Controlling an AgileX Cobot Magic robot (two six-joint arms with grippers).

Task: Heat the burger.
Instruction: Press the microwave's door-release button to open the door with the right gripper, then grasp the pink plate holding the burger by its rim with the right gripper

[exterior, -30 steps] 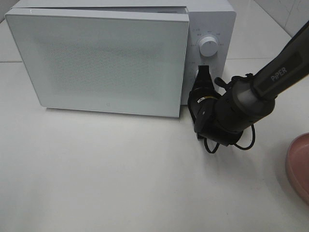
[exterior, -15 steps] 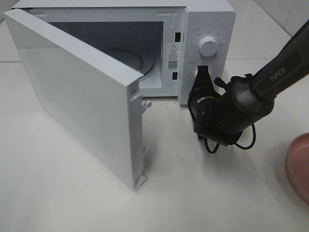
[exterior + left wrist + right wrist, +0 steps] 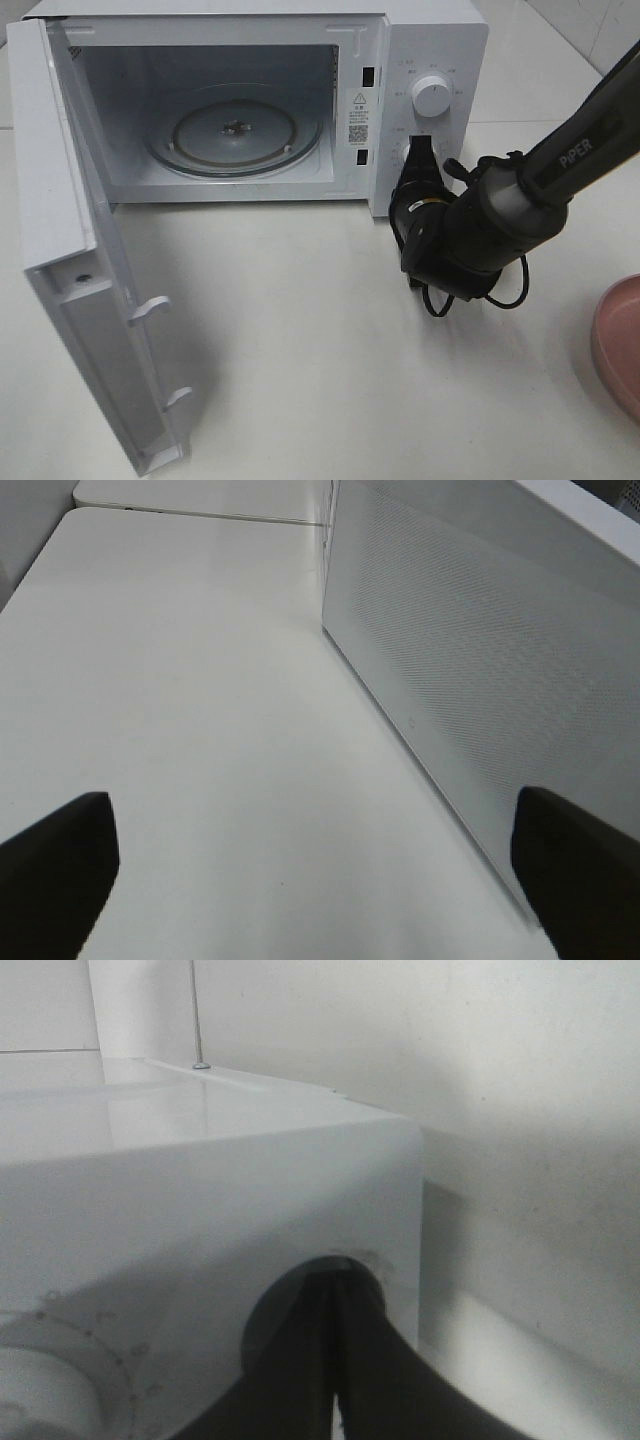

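White tabletop point(image 3: 330, 380) | right gripper point(image 3: 419, 148): fingers together, tips against microwave point(image 3: 455, 60) panel below knob point(image 3: 432, 95), contact spot dark in wrist view | left gripper point(image 3: 320, 875): jaws wide apart, nothing between, seen only by its wrist camera | door point(image 3: 60, 250) open toward 8 o'clock; turntable point(image 3: 235, 130) shown by high camera only | pink plate point(image 3: 622, 345) cut off, 4 o'clock | burger: in no view.

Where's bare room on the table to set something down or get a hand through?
Free: table between the open door and the right arm; the glass turntable is bare too. Crowded: by the control panel, where the right gripper sits shut; pink plate at the right edge.
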